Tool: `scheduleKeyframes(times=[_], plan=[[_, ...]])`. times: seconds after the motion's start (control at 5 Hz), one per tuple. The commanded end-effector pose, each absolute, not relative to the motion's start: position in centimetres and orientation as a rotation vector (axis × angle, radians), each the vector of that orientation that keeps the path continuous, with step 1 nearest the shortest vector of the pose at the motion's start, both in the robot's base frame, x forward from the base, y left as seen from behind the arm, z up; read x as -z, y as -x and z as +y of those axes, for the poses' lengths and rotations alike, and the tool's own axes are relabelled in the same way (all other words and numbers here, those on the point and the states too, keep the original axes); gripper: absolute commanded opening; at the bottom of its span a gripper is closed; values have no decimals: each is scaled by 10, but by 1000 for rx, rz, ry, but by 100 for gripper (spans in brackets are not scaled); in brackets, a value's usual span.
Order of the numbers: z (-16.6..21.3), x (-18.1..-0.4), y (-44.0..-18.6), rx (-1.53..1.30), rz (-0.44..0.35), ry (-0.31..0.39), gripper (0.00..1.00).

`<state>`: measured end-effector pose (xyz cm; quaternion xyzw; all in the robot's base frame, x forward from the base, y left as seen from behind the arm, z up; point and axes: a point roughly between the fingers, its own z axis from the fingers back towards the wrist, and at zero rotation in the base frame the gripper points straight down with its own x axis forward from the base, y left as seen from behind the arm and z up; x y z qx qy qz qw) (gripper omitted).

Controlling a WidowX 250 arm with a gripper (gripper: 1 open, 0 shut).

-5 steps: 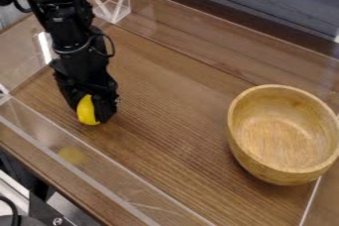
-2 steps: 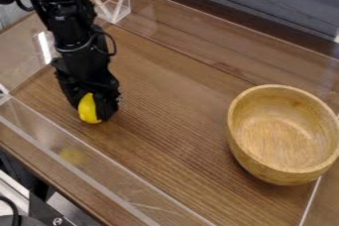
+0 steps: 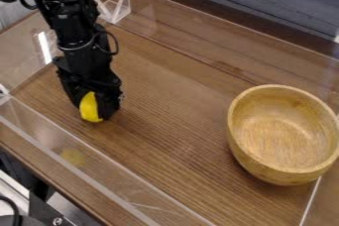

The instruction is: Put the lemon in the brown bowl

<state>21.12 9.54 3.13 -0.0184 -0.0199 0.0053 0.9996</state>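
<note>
The black robot hand [image 3: 90,96] has its fingers around the small bright yellow lemon [image 3: 90,108], and it seems clamped on it. The round light-brown wooden bowl [image 3: 282,134] lies well to the right in the picture, across open brown desk [image 3: 169,111]; its thick rim probably needs a raised path.

Worktop [image 3: 172,121]: brown wood | right edge: round wooden bowl [image 3: 282,135], upright | near-left edge: clear strip [image 3: 79,154]
</note>
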Motion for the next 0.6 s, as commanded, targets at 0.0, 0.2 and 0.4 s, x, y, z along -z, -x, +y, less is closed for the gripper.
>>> scheduleKeyframes(times=[0.0, 0.2, 0.4], plan=[[94, -36, -217, 3, -54, 30, 0], [93, -37, -219, 6, -53, 29, 0], [92, -39, -221, 8, -52, 30, 0]])
